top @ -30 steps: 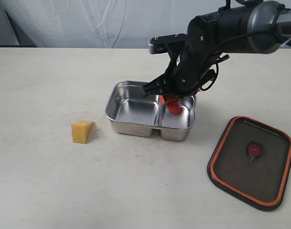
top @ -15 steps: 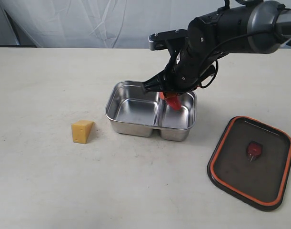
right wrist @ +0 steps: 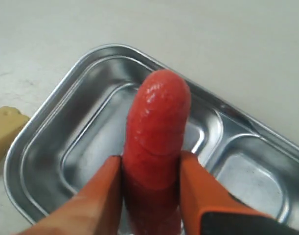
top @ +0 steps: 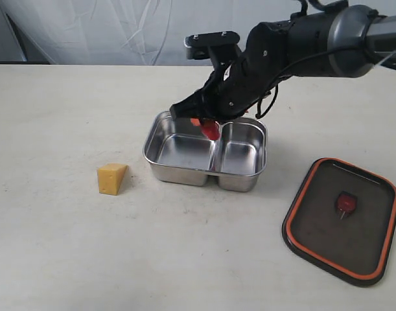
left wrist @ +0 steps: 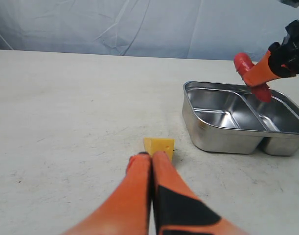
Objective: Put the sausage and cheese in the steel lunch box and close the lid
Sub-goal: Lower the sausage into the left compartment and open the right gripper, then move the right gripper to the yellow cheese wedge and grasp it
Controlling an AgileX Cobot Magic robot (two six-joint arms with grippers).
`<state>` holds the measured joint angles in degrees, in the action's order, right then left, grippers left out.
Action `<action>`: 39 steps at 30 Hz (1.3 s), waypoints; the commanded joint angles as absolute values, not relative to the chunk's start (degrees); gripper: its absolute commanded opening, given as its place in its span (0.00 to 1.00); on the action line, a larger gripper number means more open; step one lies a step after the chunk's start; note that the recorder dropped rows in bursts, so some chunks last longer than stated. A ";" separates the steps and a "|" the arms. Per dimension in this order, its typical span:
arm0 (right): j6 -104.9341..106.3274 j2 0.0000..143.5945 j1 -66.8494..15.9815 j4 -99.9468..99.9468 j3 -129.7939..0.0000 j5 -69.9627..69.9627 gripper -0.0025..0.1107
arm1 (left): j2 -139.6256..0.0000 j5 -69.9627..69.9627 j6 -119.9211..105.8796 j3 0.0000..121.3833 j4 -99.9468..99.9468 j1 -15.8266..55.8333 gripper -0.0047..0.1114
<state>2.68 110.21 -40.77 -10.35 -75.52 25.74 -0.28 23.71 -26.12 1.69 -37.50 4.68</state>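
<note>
- The step in hand is, I judge, the first one: putting the sausage (top: 210, 129) in the box. The right fingers (right wrist: 103, 196) are narrow around its lower part, one on each side, and hold it firmly.
- The sausage hangs above the steel lunch box (top: 185, 173), about over the far end of the divider. Its free end points toward the larger compartment, and it seems not to touch the steel.
- The next move calls for lowering it into one compartment and then opening the fingers. The space is tight, so the tips should stay clear of the divider and the rim.
- The cheese (top: 111, 178) waits on the counter (top: 55, 116), well apart from the box. The left fingers (left wrist: 139, 181) are pressed together and hold nothing, with the cheese just beyond their tips.
- The lid (top: 366, 233) lies flat on the counter on the other side of the box, not yet used.
- The sausage is glossy red and rounded, with light ridges, so it may slip. The box is shiny steel with rounded corners. The cheese is a matte yellow wedge. The lid is dark, with an orange seal around its edge.
</note>
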 commanded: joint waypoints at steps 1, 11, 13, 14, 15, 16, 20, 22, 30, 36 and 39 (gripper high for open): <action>4.53 113.52 -42.08 -10.22 -75.88 23.79 0.02 | 0.00 23.72 -25.96 1.63 -37.24 4.68 0.04; 4.53 116.41 -43.42 -11.14 -75.88 20.76 0.39 | 0.00 23.72 -25.96 1.63 -37.24 4.68 0.04; 4.53 116.12 -43.42 -11.20 -75.99 21.57 0.60 | 0.00 23.72 -25.96 1.63 -37.24 4.68 0.04; 4.35 115.77 -43.42 -11.73 -75.98 22.54 0.67 | 0.00 23.72 -25.96 1.63 -37.24 4.68 0.04; 4.35 115.24 -43.42 -12.61 -75.98 23.39 0.69 | 0.00 23.72 -25.96 1.63 -37.24 4.68 0.04; 4.35 114.64 -43.42 -13.44 -76.45 25.31 0.69 | 0.00 23.72 -25.96 1.63 -37.24 4.68 0.04; 4.35 111.91 -44.53 -14.30 -79.91 33.22 0.59 | 0.00 23.72 -25.96 1.63 -37.24 4.68 0.04; 4.35 110.70 -46.26 -15.84 -81.94 34.32 0.54 | 0.00 23.72 -25.96 1.63 -37.24 4.68 0.04; 0.00 115.41 -58.58 -11.94 -89.08 30.34 0.52 | 0.00 23.72 -25.96 1.63 -37.24 4.68 0.04; -4.72 125.32 -61.38 -10.27 -98.49 36.34 0.52 | 0.00 23.72 -25.96 1.63 -37.24 4.68 0.04; -8.61 129.37 -61.38 -8.20 -104.01 40.91 0.52 | 0.00 23.72 -25.96 1.63 -37.24 4.68 0.04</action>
<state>-5.07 126.59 -61.39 -10.81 -99.58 37.45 -0.28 23.71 -26.12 1.69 -37.50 4.68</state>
